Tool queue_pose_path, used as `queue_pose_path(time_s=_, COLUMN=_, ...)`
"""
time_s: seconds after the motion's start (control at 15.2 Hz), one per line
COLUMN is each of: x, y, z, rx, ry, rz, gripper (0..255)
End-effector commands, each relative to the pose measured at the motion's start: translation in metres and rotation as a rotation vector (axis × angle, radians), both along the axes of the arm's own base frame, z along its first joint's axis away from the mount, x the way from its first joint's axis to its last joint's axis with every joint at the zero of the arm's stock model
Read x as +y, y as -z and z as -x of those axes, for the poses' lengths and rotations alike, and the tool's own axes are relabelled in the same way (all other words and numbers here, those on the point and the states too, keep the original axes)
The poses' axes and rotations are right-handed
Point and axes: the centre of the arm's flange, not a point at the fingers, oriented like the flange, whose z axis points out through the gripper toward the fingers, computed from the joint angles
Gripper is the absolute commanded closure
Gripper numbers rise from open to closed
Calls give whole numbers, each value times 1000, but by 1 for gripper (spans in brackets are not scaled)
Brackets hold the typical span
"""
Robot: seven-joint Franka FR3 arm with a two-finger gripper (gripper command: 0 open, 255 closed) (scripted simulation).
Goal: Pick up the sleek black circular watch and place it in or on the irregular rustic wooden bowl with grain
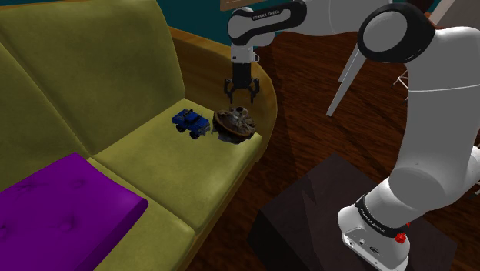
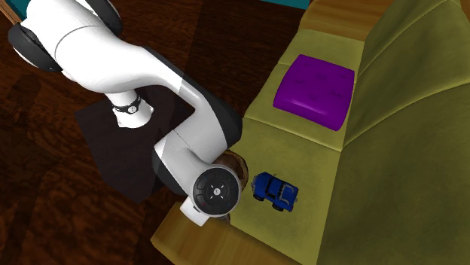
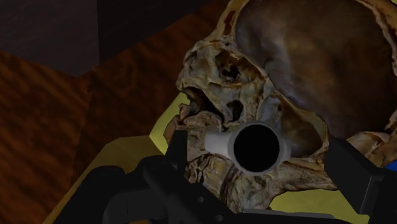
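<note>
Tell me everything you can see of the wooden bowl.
The bowl is brown, irregular, seemingly rough wood, with a ragged pale rim and a smooth darker hollow. It stands on the sofa's olive seat near the armrest, beside a blue toy car. A round black watch with a pale strap seems to rest on its rim; the open gripper hangs above.

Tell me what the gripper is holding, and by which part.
Nothing. The gripper is open above the wooden bowl; the black round watch lies on the bowl, unclasped.
</note>
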Motion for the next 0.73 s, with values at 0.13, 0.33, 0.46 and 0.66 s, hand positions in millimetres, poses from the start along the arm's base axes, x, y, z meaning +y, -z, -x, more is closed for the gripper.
queue_pose_path(time_s=0.13, x=0, y=0, z=0, rx=0, ry=0, rz=0, gripper=0)
queue_pose_path(time_s=0.33, x=-4, y=-24, z=-10, rx=0, ry=0, rz=0, gripper=0)
queue_pose_path(time_s=0.46, x=-8, y=-46, z=-19, rx=0, ry=0, rz=0, gripper=0)
queue_pose_path(time_s=0.66, x=-8, y=-46, z=-19, rx=0, ry=0, rz=0, gripper=0)
